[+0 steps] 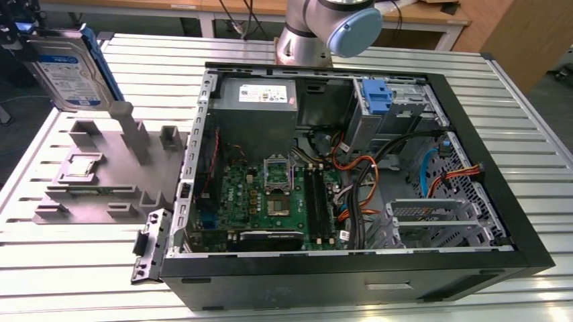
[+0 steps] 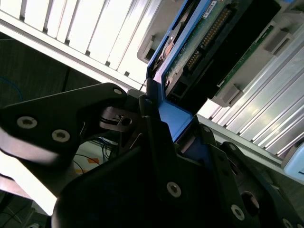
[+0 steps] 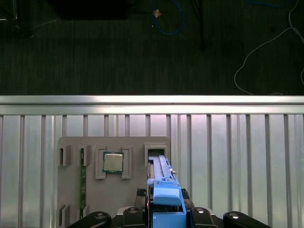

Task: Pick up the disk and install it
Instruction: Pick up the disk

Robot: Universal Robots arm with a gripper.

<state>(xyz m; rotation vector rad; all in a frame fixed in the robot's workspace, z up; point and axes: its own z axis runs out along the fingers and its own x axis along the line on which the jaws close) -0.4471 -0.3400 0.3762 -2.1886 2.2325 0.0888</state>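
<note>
The disk [image 1: 67, 67] is a silver hard drive with a white-and-blue label and blue side rails. It hangs upright in the air at the exterior view's far left, above the grey holder [image 1: 98, 178]. My gripper [image 1: 20, 32] is shut on its upper end. In the first wrist view the disk's blue rail [image 3: 165, 197] sits between the black fingers of the gripper [image 3: 164, 214], over the holder's vacated slot [image 3: 156, 154]. The second wrist view shows the disk's green circuit board [image 2: 213, 42] and blue rail end, with the gripper [image 2: 159, 121] clamped on them.
An open computer case [image 1: 501, 221] lies on the slatted metal table [image 1: 72, 268], with the motherboard [image 1: 268, 194], cables and a blue latch [image 1: 376, 97] in the drive bay. A small square chip [image 1: 80, 165] rests in the holder. The arm's base [image 1: 327, 30] stands behind the case.
</note>
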